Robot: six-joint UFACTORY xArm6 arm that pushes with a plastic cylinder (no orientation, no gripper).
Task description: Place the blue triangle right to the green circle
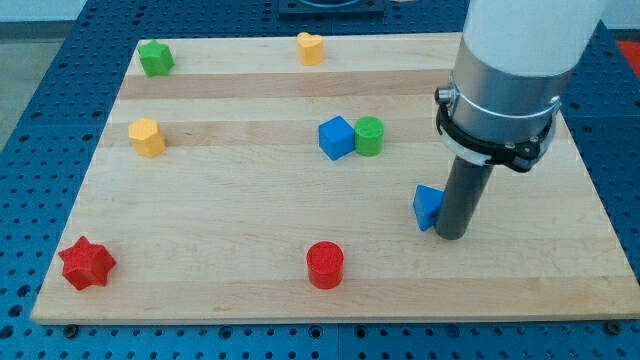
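The blue triangle (428,206) lies on the wooden board at the view's right of centre. My tip (451,236) rests on the board, touching the triangle's right side. The green circle (369,135) stands above and to the left of the triangle, touching a blue cube (337,137) on its left. The triangle is about 70 px below and 60 px right of the green circle.
A green block (155,58) and a yellow heart (311,47) sit near the board's top edge. A yellow block (147,137) is at the left. A red star (87,263) and a red cylinder (325,265) are near the bottom edge.
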